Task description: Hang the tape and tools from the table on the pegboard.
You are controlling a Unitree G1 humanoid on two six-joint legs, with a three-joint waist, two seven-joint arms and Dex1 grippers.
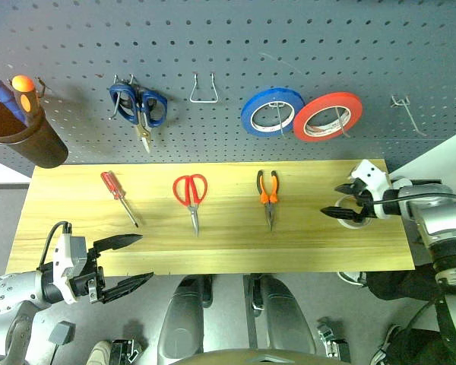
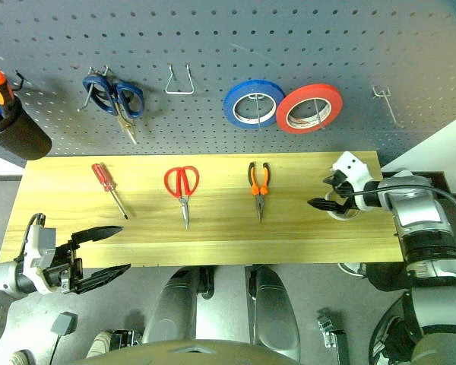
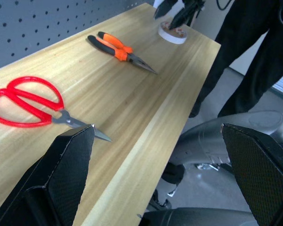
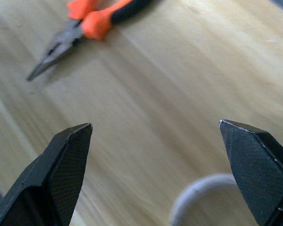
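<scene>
One dark grey pegboard [image 1: 228,68] spans the back of the scene, with a light wooden table [image 1: 213,243] set against its lower edge. On the pegboard hang a dark brown cup [image 1: 23,133] at the far left holding blue- and orange-handled items, blue-handled scissors [image 1: 139,106], an empty wire hook [image 1: 203,90], a blue tape roll [image 1: 271,111] and a red-orange tape roll [image 1: 327,115] just beside it, the two rolls overlapping at their edges, and a further bare hook [image 1: 406,110] at the far right.

Four task items lie on the table in a row, well apart from each other. From left to right: a red-handled screwdriver [image 1: 118,196], red-handled scissors [image 1: 191,198] with blades pointing to the near edge, orange-and-black pliers [image 1: 267,196] likewise, and the white tape roll [image 1: 351,214] flat near the right end.

The right gripper [image 1: 342,201] is spread wide, its fingers poised directly over the white tape roll, holding nothing. The left gripper [image 1: 125,262] hangs at the near edge of the table at its left end, fingers also spread wide and empty, below the screwdriver.
</scene>
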